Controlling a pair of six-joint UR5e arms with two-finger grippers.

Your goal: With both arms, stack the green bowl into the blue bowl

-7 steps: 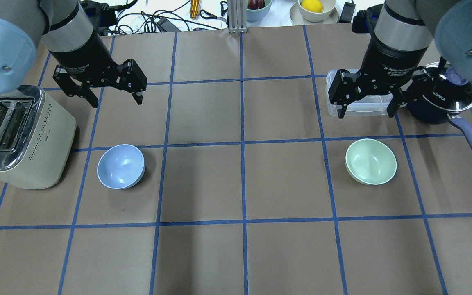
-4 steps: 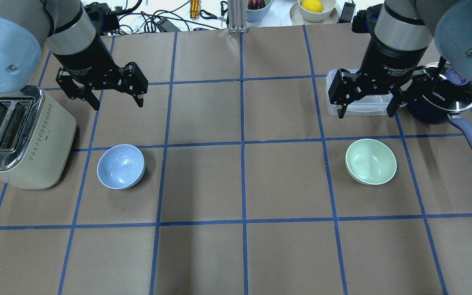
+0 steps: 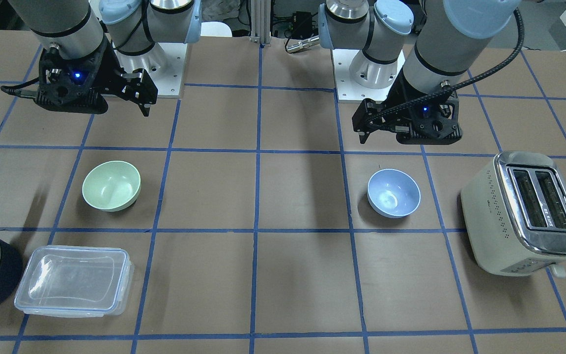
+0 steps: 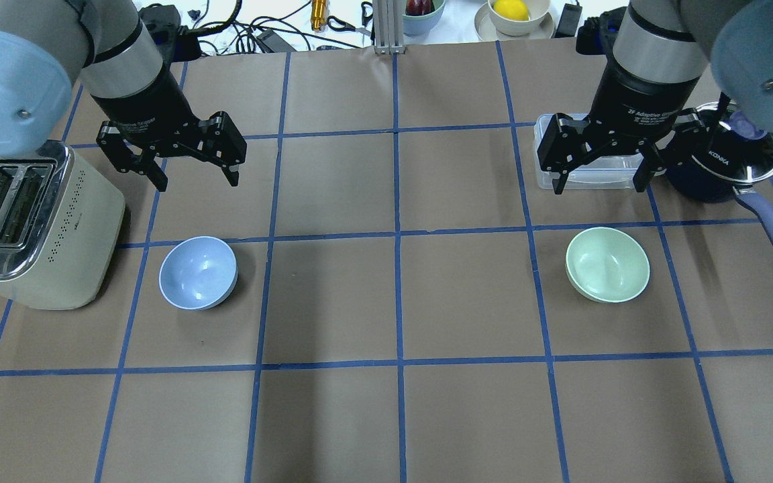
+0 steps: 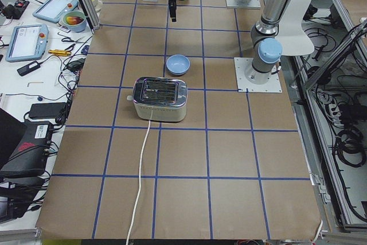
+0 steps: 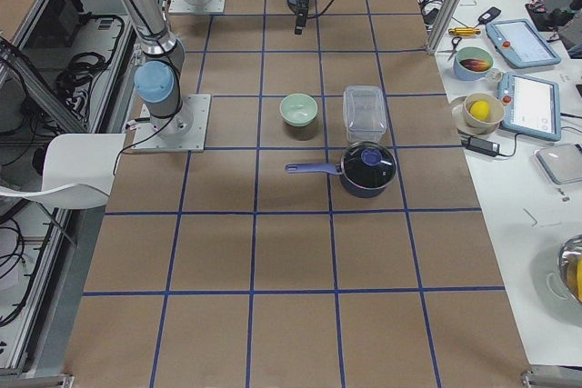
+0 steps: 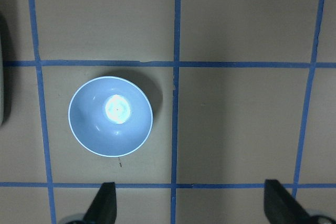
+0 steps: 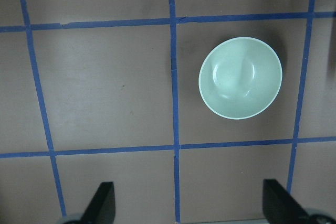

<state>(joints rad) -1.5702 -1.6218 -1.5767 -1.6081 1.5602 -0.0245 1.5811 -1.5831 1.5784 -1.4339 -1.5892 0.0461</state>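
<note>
The green bowl (image 4: 606, 263) sits upright on the right half of the table and shows in the right wrist view (image 8: 240, 77). The blue bowl (image 4: 198, 272) sits upright on the left half, beside the toaster, and shows in the left wrist view (image 7: 111, 116). Both bowls are empty. My left gripper (image 4: 197, 182) is open and empty, up in the air behind the blue bowl. My right gripper (image 4: 598, 188) is open and empty, up in the air behind the green bowl.
A cream toaster (image 4: 24, 228) stands just left of the blue bowl. A clear lidded container (image 4: 594, 176) and a dark blue saucepan (image 4: 729, 168), its handle pointing toward me, lie beyond the green bowl. Cables and bowls of fruit (image 4: 512, 10) lie beyond the table's far edge.
My left gripper has moved a little toward the blue bowl and slightly to the right. The right arm and both bowls have not moved.
</note>
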